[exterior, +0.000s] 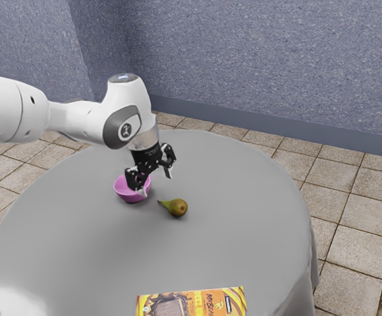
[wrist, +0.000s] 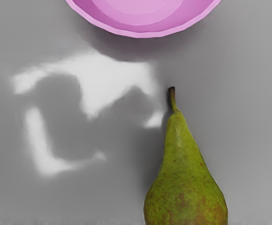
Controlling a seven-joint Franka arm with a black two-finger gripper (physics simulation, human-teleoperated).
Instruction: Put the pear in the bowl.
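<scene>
- Yellow-and-orange printed box [exterior: 191,303] nearest in the exterior view; beyond, the black two-finger gripper [exterior: 157,185], jaws apart, empty.
- Below it, the green-brown pear [exterior: 177,207] lies near the round pink bowl [exterior: 126,196].
- Wrist view: stem towards bowl. Pre-grasp alignment, I judge; next, centre over the pear's body (the fat end), then descend.

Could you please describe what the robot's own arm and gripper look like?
The arm is glossy white with smooth, rounded segments; a dark grey oval cap near the wrist carries a small pale emblem. The gripper is mostly black, with light-coloured fingertips.
</scene>
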